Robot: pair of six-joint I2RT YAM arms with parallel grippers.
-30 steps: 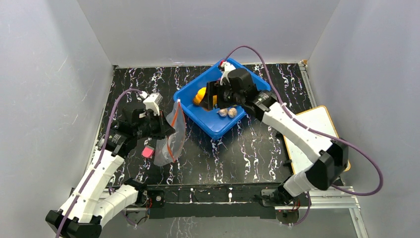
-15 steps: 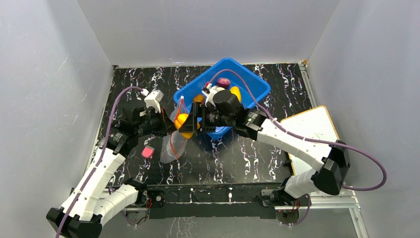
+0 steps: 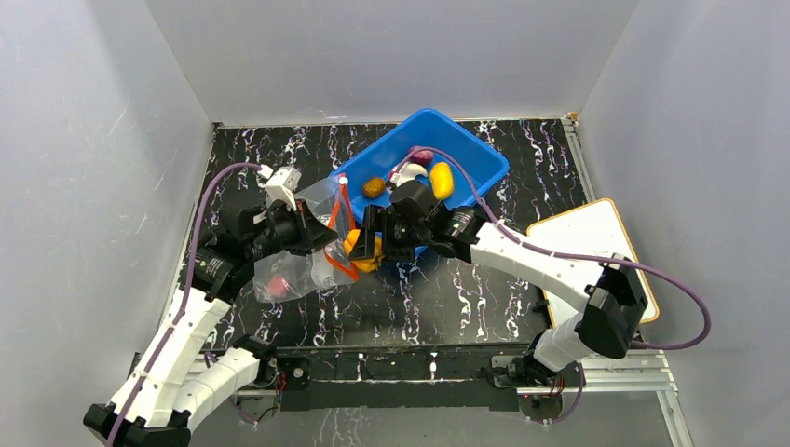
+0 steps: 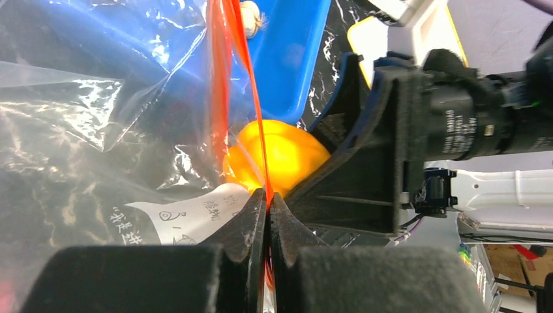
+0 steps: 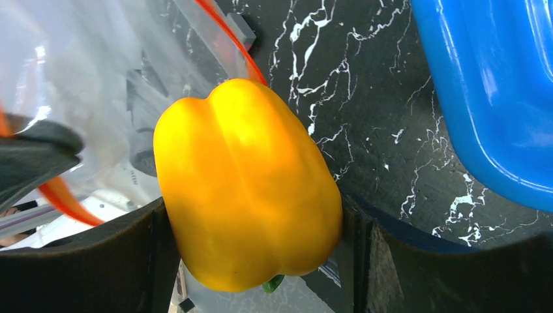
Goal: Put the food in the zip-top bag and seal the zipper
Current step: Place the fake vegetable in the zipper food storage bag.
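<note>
pinching the zipper (image 4: 220, 72) between closed left fingers (image 4: 244, 236), right fingers (image 5: 85, 261) clamped on the pepper (image 5: 248, 189)

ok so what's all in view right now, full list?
pepper: one, orange-yellow, held at the bag's mouth
zip-top bag: one, clear, held up left of the bin
zipper: one, red-orange, along the bag's mouth
yellow oval fruit: one, in the bin
orange-brown lump: one, in the bin
purple piece: one, in the bin
beige bit: at least one, in the bin
blue bin: one, far middle of the table
pink block: one, seen through the bag
white board: one, orange-brown rim, right edge
table: one, black with white veins
left gripper: shut on the zipper
right gripper: shut on the pepper
</note>
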